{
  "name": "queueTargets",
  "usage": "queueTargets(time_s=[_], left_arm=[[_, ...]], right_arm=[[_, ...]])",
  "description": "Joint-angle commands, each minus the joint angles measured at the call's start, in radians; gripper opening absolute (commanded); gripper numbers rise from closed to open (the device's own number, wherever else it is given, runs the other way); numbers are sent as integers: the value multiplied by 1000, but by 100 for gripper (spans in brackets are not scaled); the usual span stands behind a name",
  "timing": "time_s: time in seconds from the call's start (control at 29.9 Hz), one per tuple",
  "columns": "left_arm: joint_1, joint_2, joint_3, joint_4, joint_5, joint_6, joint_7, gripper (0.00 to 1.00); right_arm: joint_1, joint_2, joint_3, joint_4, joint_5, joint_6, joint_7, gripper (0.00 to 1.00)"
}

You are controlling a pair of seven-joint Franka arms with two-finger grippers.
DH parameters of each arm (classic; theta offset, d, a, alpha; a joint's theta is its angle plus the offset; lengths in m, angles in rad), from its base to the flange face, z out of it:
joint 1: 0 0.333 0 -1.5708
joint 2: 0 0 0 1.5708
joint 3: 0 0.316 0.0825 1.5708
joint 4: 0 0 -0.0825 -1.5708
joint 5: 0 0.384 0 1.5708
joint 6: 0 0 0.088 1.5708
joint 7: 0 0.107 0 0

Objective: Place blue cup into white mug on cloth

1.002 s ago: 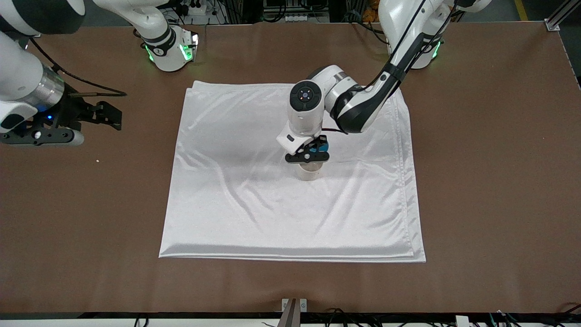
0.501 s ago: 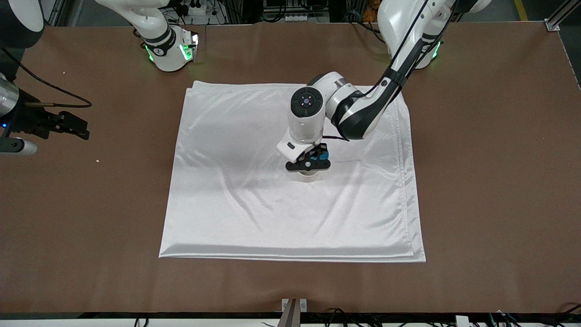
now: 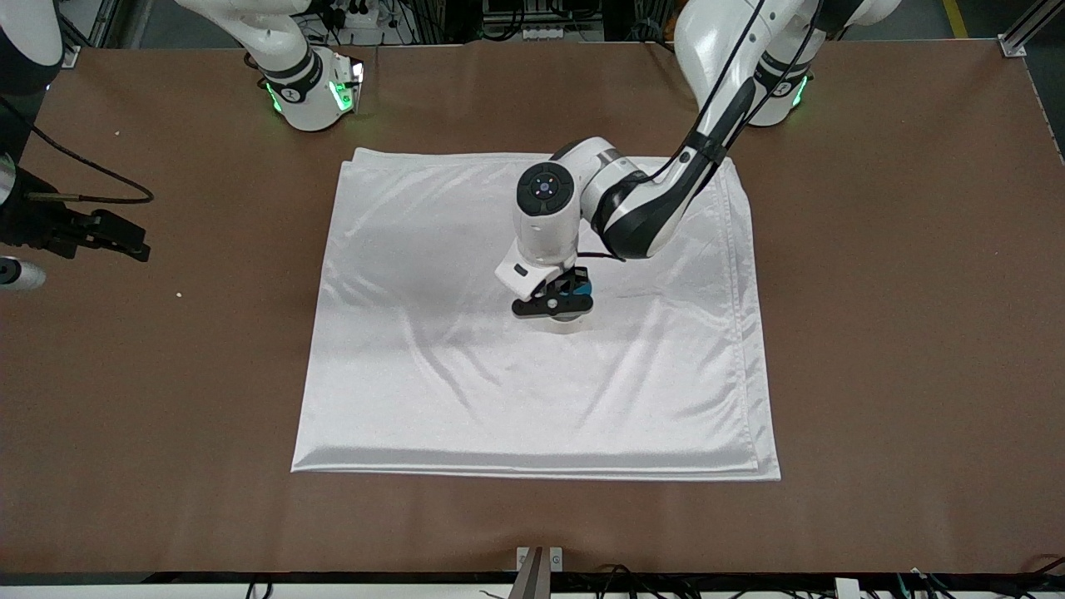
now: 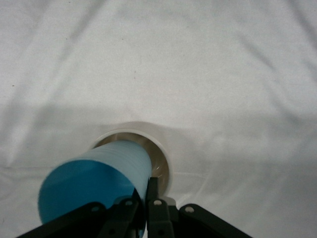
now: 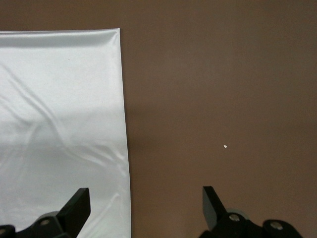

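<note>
The white cloth (image 3: 499, 399) lies spread over the middle of the brown table. On it stands the white mug (image 3: 568, 324), mostly covered by my left gripper (image 3: 556, 304). That gripper is shut on the wall of the blue cup (image 3: 584, 289), one finger inside the cup and one outside. In the left wrist view the blue cup (image 4: 94, 183) is tilted, its lower end inside the white mug's rim (image 4: 163, 148), and my left gripper (image 4: 143, 198) pinches its wall over the cloth (image 4: 198, 59). My right gripper (image 3: 125, 241) waits open and empty over bare table at the right arm's end.
A tiny white speck (image 3: 178, 294) lies on the brown table between the right gripper and the cloth. In the right wrist view my right gripper (image 5: 146, 206) hangs over the cloth's edge (image 5: 121, 99), with the speck (image 5: 225, 147) nearby. A small bracket (image 3: 539, 559) sits at the table's front edge.
The left gripper has come down with the blue cup onto the mug, covering more of it. The right arm has drawn back toward its end of the table.
</note>
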Motion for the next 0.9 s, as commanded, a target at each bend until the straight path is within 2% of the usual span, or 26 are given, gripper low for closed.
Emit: queueTargets(time_s=[0.0, 0.17, 0.37, 0.47, 0.5, 0.57, 0.67, 0.73, 0.77, 0.87], left_arm=[[-15, 21, 10, 30, 30, -3, -30, 0], [-14, 22, 8, 27, 19, -1, -24, 0], [-14, 30, 8, 27, 19, 0, -23, 0], [-14, 30, 8, 26, 19, 0, -23, 9], [-14, 30, 7, 26, 19, 0, -23, 16], [-12, 28, 7, 26, 17, 0, -20, 43], [-12, 27, 8, 26, 19, 0, -23, 66], [-14, 25, 8, 24, 27, 0, -24, 86], [-14, 25, 8, 24, 30, 0, -24, 92], [-12, 18, 8, 24, 34, 0, -24, 99]], right_arm=[[-10, -28, 10, 2, 28, 44, -20, 100], [-3, -59, 15, -3, 34, 51, -18, 100], [-7, -68, 10, -8, 144, 70, -23, 100], [-4, -70, 9, -9, 140, 98, -23, 100], [-1, -70, 9, -9, 135, 98, -23, 100], [8, -73, 7, -11, 119, 98, -23, 100], [22, -101, 7, -40, 80, 101, -23, 100], [23, -128, 7, -79, 72, 113, -23, 100], [23, -143, 7, -102, 72, 124, -23, 100], [20, -174, 7, -144, 72, 124, -24, 100]])
